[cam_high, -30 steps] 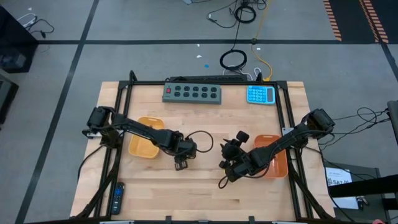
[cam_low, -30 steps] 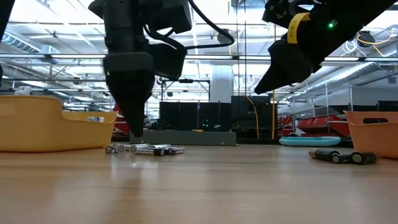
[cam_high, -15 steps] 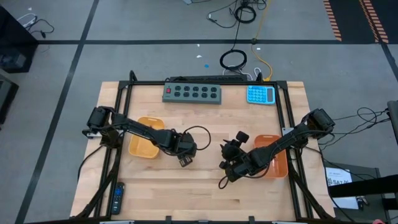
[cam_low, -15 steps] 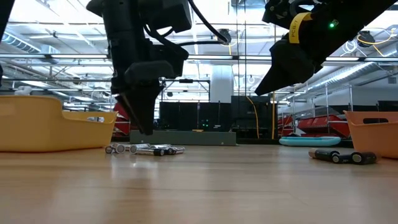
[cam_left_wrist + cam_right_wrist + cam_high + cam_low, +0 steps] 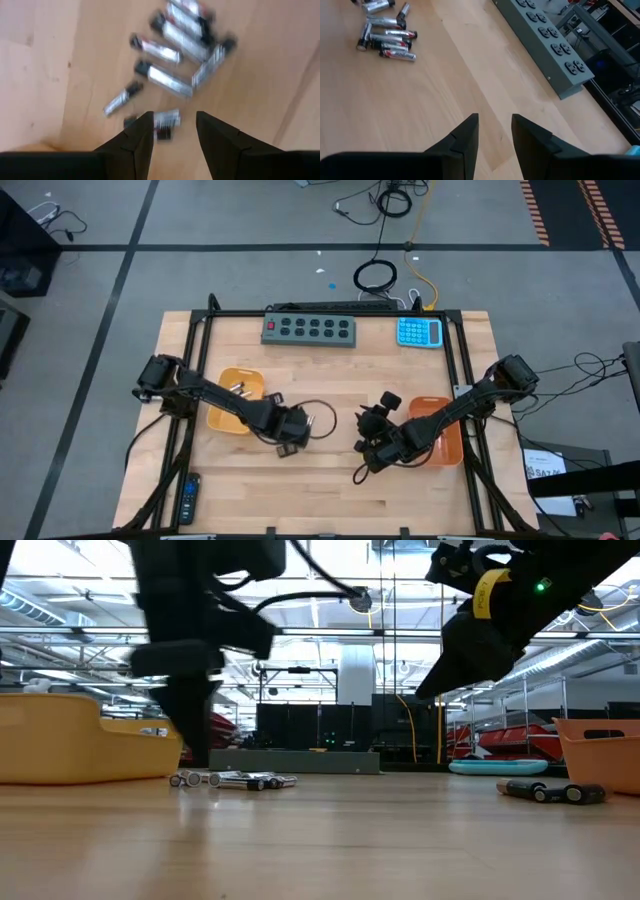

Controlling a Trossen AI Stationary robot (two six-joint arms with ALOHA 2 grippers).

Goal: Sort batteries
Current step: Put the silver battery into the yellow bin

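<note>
We can't get a sharp look at the batteries (image 5: pixel 167 65): the left wrist view is smeared, so which are silvery and which dark is hard to call. They lie loose in a cluster on the bench (image 5: pixel 330 490), just ahead of the left hand (image 5: pixel 172 132), whose fingers are parted with nothing gripped. From above that cluster is hidden under the left arm, around 8 o'clock of the bench's middle. The right hand (image 5: pixel 495 131) hovers near 4 o'clock, fingers apart, holding nothing. A few more batteries sit by the right orange tray (image 5: pixel 600 752). The bench is pale wood; a big hall with lit ceiling trusses shows behind.
</note>
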